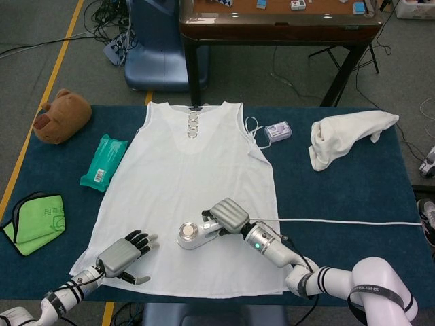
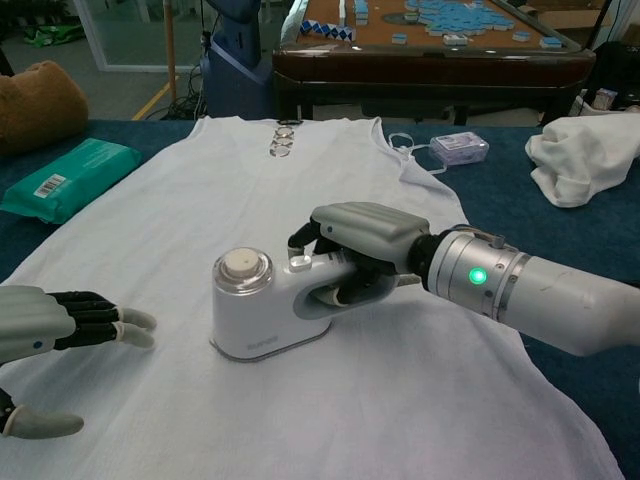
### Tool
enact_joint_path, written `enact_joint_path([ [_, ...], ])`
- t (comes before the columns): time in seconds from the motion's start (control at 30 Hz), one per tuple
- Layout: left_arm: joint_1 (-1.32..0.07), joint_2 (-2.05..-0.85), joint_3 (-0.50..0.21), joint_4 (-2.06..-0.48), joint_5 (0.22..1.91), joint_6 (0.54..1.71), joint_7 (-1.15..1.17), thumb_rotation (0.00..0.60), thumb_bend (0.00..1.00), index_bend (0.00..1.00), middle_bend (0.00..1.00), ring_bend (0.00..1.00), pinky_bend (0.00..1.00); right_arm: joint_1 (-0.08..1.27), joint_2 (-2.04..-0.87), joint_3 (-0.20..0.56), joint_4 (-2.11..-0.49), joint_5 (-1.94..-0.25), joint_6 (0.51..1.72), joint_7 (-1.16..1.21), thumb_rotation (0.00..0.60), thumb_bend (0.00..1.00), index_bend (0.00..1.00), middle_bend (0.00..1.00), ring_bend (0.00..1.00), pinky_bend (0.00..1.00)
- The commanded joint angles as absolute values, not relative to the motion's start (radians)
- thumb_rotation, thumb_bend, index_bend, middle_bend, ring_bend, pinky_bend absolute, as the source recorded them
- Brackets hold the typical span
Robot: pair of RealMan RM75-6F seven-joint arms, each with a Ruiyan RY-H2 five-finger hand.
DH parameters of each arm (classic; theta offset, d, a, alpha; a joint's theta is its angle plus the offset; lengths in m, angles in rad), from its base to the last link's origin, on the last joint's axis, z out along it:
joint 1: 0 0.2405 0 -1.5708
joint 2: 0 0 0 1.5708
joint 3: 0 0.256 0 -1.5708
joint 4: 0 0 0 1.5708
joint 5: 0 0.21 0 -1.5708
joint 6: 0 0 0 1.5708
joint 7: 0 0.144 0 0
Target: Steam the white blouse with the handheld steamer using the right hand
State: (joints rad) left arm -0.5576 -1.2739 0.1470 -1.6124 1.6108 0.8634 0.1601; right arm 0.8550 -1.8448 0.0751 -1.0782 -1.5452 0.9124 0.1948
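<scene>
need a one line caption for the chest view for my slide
Right hand grips the steamer on the white blouse; left hand rests at its hem.

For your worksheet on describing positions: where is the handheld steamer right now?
In the head view the handheld steamer stands on the lower middle of the white blouse, gripped by the right robot hand, with the left robot hand to its left.

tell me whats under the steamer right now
The handheld steamer, gripped by the right hand, sits base down on the lower part of the white blouse, which lies flat on the blue table. The fabric right under its base is covered.
</scene>
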Motion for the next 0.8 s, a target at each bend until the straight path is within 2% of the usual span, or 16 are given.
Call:
enact_joint_path([
  [0.03,-0.558,-1.272,0.150,-1.615,1.613,0.867,0.163,0.131,0.17,0.02,0.00,0.00,0.00,0.859,-1.855,0.083,-1.059,-1.543,0.919,0.198,0.600,0.68,0.91,0.92,0.87,0.80],
  [0.47,-0.557,-1.267,0.158,-1.625,1.608,0.874,0.178,0.134,0.17,0.02,0.00,0.00,0.00,0.866,-1.863,0.112,-0.992,-1.523,0.936,0.201,0.600,0.68,0.91,0.92,0.87,0.80],
  [0.8,-0.556,-1.266,0.160,-1.631,1.603,0.879,0.187,0.138,0.17,0.02,0.00,0.00,0.00,0.861,-1.872,0.063,-1.007,-1.564,0.947,0.210,0.600,0.68,0.91,0.92,0.87,0.80],
])
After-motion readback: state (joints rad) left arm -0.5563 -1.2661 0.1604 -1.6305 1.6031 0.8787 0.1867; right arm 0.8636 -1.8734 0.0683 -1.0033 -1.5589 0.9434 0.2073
